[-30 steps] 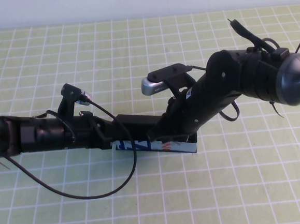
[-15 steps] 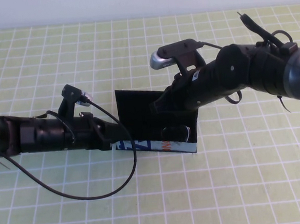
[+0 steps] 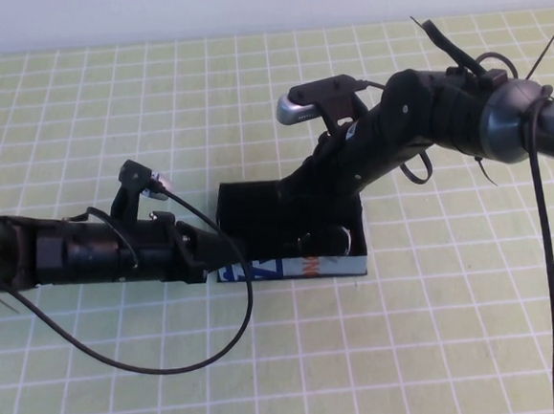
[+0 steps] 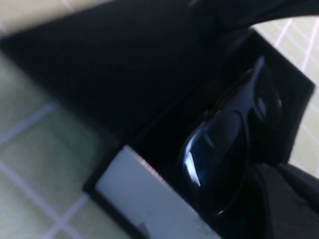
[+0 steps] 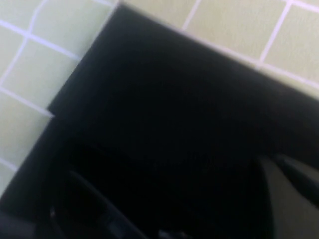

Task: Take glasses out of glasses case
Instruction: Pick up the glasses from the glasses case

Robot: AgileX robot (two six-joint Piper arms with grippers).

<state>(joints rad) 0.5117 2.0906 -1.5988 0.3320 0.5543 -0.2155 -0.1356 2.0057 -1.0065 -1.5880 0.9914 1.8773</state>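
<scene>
The glasses case [image 3: 291, 267] lies open in the middle of the mat, white printed front side toward me, black lid [image 3: 247, 198] folded back. The black glasses [image 3: 324, 242] lie inside it; in the left wrist view a dark lens [image 4: 219, 149] shows close up behind the white front side [image 4: 149, 199]. My left gripper [image 3: 210, 255] is at the case's left end, touching or almost touching it. My right gripper [image 3: 300, 194] is low over the open case at its back, its tip hidden by the arm. The right wrist view shows the black case surface [image 5: 174, 109] and the mat beside it.
A green mat with a white grid [image 3: 440, 328] covers the table. A loose black cable [image 3: 173, 354] loops from my left arm over the mat in front of the case. A white wall runs along the far edge.
The case went from covered by the right arm to open, with its lid swung up and then laid further back. The right gripper rose, then came down toward the open case.
</scene>
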